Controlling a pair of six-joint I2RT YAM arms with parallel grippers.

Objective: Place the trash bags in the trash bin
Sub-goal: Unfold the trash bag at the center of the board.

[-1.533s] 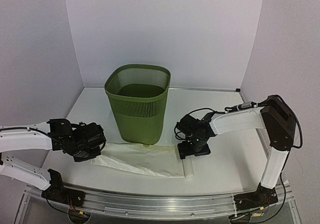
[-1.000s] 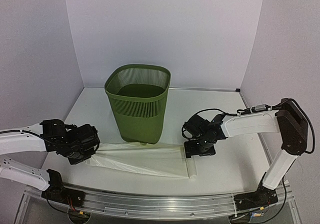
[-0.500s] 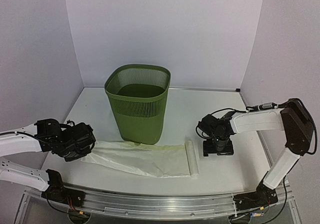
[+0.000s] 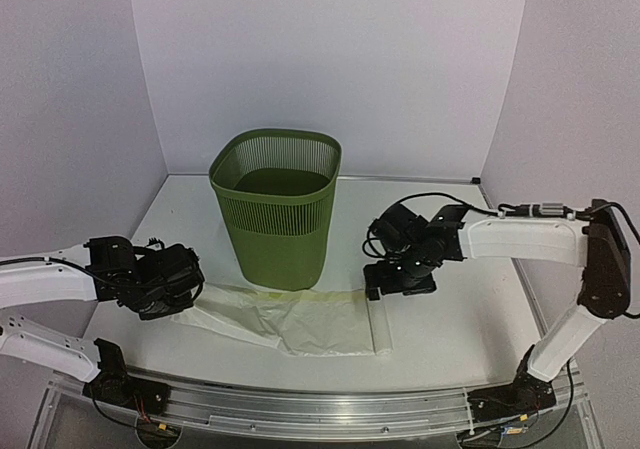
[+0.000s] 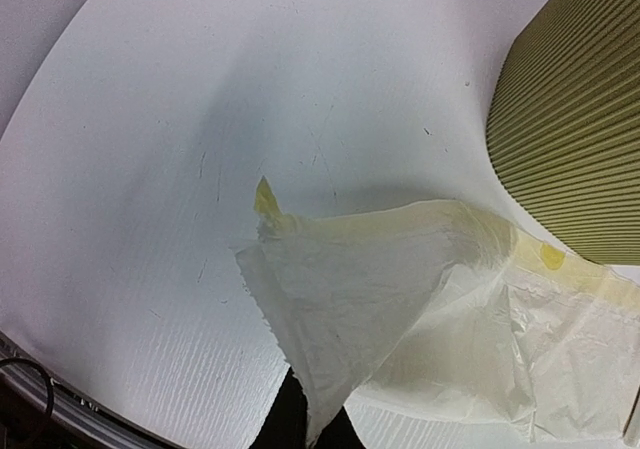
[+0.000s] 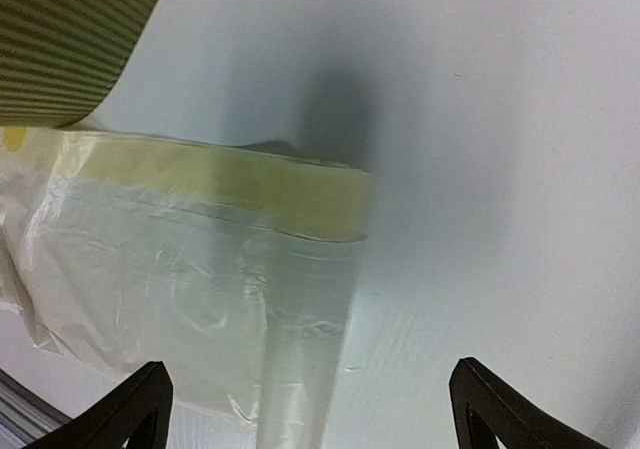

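Observation:
The olive-green trash bin [image 4: 278, 207] stands upright at mid table. The pale translucent trash bag [image 4: 300, 321] lies flat in front of it, with a rolled end at the right. My left gripper [image 4: 188, 287] is shut on the bag's left end; in the left wrist view the film [image 5: 400, 309] runs down between the dark fingertips [image 5: 285, 424], and the bin's slatted wall [image 5: 575, 139] is at the right. My right gripper [image 4: 398, 281] is open and empty above the bag's right end. In the right wrist view the bag [image 6: 200, 269] lies below the wide-apart fingertips [image 6: 135, 404].
White walls enclose the table on three sides. A metal rail [image 4: 320, 404] runs along the near edge. The bin's corner [image 6: 70, 39] shows at the right wrist view's upper left.
My right gripper moved off the bag's right end, swung out to the right, then came back over it, open. My left gripper pulled the bag leftward, then moved back right; the bag bunched.

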